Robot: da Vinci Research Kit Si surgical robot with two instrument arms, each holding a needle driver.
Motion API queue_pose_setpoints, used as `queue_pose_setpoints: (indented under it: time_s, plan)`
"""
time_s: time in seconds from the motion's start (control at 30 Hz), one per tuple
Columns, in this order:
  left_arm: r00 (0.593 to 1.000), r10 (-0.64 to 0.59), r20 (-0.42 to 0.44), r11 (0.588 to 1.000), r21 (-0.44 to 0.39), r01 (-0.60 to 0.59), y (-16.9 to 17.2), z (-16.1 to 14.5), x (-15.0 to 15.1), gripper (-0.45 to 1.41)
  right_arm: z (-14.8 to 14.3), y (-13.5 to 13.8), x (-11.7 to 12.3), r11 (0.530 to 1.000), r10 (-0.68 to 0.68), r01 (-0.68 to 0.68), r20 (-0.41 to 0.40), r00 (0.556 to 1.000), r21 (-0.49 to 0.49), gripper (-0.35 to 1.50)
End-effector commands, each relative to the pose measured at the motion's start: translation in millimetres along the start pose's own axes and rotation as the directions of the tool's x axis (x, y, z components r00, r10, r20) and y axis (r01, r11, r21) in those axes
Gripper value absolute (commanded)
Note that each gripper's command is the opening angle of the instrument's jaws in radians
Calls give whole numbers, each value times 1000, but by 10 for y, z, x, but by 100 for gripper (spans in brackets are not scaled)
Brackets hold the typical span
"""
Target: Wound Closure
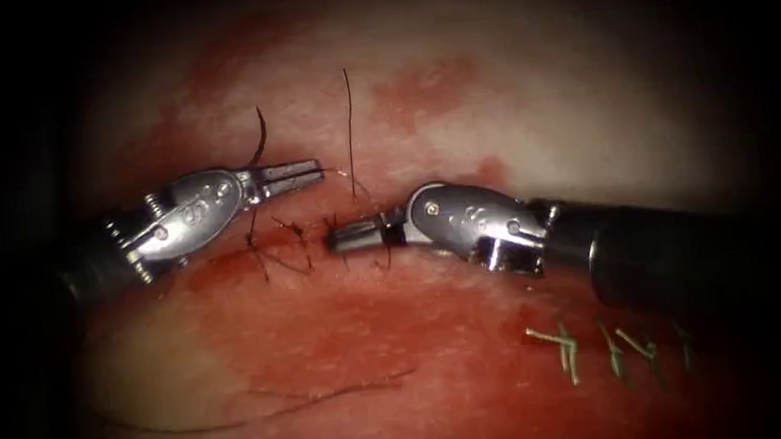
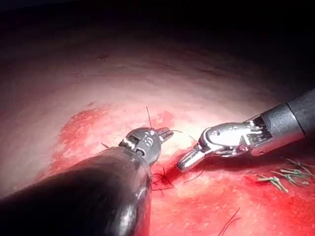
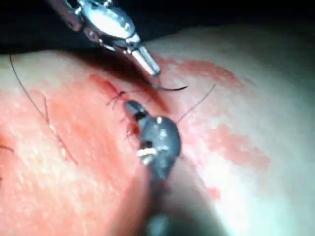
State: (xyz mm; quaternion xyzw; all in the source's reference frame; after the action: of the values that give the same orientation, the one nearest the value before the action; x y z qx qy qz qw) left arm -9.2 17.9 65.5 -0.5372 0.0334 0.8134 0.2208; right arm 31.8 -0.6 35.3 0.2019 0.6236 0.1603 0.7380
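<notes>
- one loose thread (image 1: 266, 411) lies across the near tissue (image 1: 187, 356), well apart from both tools. a shaft sweeping low could snag it.
- a few green stitches (image 1: 568, 345) sit close by the right arm's shaft and run the same risk.
- the right tool (image 1: 355, 236) has its jaws together, tip down among the dark stitches (image 1: 294, 232) on the cut (image 1: 226, 258). i cannot tell whether it grips thread. a tug here could tear a knot through the tissue.
- the left tool (image 1: 298, 172), just beyond the cut toward its left end, has its jaws pressed together, seemingly on a fine thread (image 1: 335, 171). a hard pull could snap the thread or let it slip.
- i cannot make out the needle. a dark curved strand (image 1: 261, 132) behind the left tool could be the needle or thread, and grabbing blindly could dull a needle point.
- farthest back, an upright strand (image 1: 348, 120) could tangle with it.
</notes>
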Motion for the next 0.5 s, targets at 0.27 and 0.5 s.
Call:
queue_pose_setpoints:
  time_s: [0.27,0.5]
  plan:
    - [999,32,35,999,-16,-32,4,28,-37,-45,8,1,-4,999,42,-42,-98,994,-2,-35]
    - [996,50,68,998,-34,-48,19,31,-51,-45,11,3,-5,995,82,-91,-199,977,-36,-35]
